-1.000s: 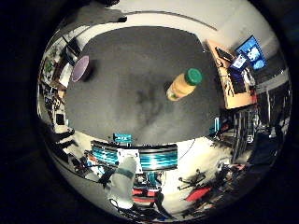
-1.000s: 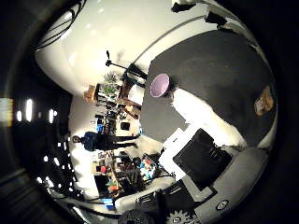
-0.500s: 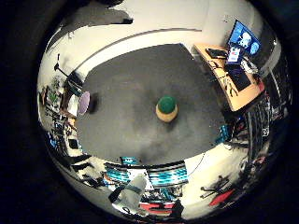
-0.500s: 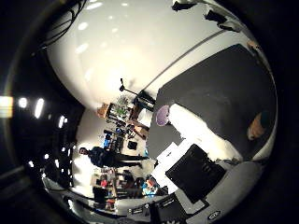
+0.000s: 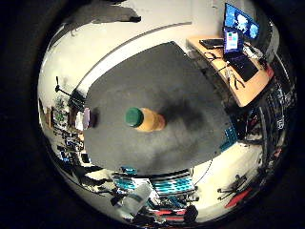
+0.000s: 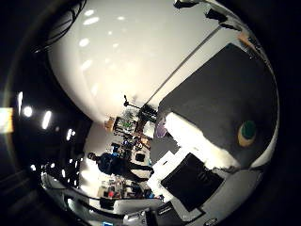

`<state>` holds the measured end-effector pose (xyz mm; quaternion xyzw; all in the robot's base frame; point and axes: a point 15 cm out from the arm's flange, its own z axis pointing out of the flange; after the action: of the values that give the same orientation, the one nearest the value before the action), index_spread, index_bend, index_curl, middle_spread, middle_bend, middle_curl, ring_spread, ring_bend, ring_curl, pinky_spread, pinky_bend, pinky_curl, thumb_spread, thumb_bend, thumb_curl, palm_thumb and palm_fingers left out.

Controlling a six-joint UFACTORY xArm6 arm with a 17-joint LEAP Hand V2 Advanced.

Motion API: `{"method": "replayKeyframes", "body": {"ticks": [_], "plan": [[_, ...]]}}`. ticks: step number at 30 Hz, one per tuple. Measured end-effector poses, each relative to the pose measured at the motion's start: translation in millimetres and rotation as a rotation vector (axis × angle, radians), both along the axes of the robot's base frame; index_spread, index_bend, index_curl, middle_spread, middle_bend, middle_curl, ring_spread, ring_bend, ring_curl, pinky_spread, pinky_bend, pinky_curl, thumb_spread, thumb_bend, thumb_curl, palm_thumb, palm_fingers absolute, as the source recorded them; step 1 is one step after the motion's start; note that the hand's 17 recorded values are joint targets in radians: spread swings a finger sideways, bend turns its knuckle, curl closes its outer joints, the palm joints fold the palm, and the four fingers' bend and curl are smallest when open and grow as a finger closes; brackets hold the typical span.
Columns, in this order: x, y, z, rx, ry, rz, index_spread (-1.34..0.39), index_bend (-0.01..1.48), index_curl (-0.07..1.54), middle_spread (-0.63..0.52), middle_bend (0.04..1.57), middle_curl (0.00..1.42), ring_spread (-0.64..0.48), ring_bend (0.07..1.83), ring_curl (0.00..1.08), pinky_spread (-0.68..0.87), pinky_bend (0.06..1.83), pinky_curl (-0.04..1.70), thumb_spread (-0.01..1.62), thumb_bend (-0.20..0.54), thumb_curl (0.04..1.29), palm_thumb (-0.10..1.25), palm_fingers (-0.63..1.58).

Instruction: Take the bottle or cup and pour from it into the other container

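On the dark mat (image 5: 190,95), well below the palm, the orange bottle (image 5: 147,120) with its green cap (image 5: 134,117) stands upright, well apart from the purple cup (image 5: 86,118) at the mat's edge, while the hand (image 6: 197,141) shows only white-and-black parts, so its finger pose cannot be told.

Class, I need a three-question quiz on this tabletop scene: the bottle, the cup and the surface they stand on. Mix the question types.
1. True or false: the orange plastic bottle with the green cap lies on its side.
2. Which container stands nearer the edge of the dark grey tabletop mat? A) the bottle B) the small purple cup
3. Fill in: the bottle's cap is ____ (on/off).

Key: 1 false, it stands upright; 2 B; 3 on.
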<state>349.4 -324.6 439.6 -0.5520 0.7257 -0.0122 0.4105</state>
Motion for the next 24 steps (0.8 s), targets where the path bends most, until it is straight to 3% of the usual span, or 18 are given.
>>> {"method": "replayKeyframes", "body": {"ticks": [5,17,24], "plan": [[1,-32,-15,0.074,-0.060,-0.025,-0.24,0.18,0.36,-0.07,0.47,0.44,0.00,0.76,0.21,0.38,0.90,-0.01,1.06,-0.026,0.38,0.61,0.30],[-14,-68,-76,0.177,-0.053,-0.055,-0.23,0.18,0.35,-0.07,0.49,0.43,0.02,0.76,0.21,0.39,0.87,-0.01,1.07,-0.024,0.36,0.57,0.30],[-17,-67,-98,0.197,-0.069,-0.005,-0.22,0.18,0.36,-0.06,0.50,0.43,0.03,0.74,0.21,0.40,0.82,-0.01,1.07,-0.019,0.36,0.59,0.29]]}}
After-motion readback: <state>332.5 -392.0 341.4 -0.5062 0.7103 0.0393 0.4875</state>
